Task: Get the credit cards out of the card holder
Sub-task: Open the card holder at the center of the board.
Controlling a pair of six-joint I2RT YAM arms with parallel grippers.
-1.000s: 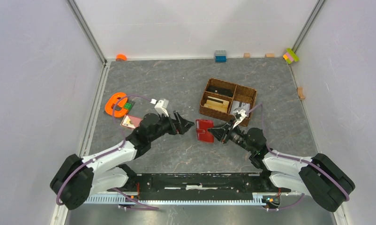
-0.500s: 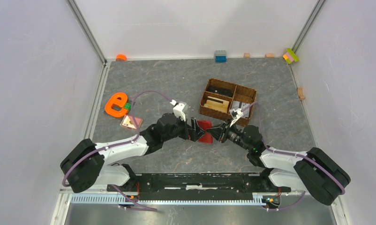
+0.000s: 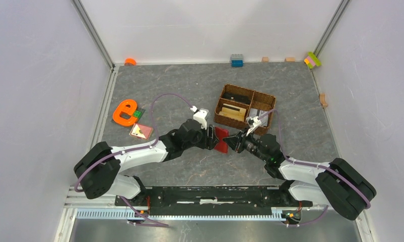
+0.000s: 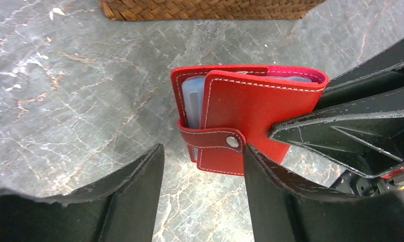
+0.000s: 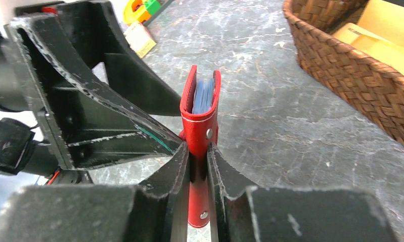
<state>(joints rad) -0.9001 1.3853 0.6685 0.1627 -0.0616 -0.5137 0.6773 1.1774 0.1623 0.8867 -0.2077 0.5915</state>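
Here, the top view places the card holder (image 3: 221,139) near the middle of the surface (image 3: 190,91), between your two grippers and just in front of the wicker basket (image 3: 273,108). It cannot show you the cards. The right wrist camera does: it looks at the holder edge-on, with the two red covers slightly parted and the light blue credit cards (image 5: 204,96) sandwiched between them.

The left wrist camera gives you the broad face instead. You see white stitching, a closure strap with a metal snap (image 4: 233,142), and a blue card edge peeking out at the side facing away from the right arm.

Your right gripper (image 5: 199,148) is clamped on one side of the holder, a finger pressed to each cover. Your left gripper (image 4: 202,148) is spread, with the holder's strapped side in front of the gap. One finger is at the red edge and the other is apart from it.

An orange piece shaped like a lowercase "e" (image 3: 124,112) lies at the left.

The holder's long axis runs across the line between the grippers, and its free side points at the left one. Whether it touches the surface, you cannot tell.
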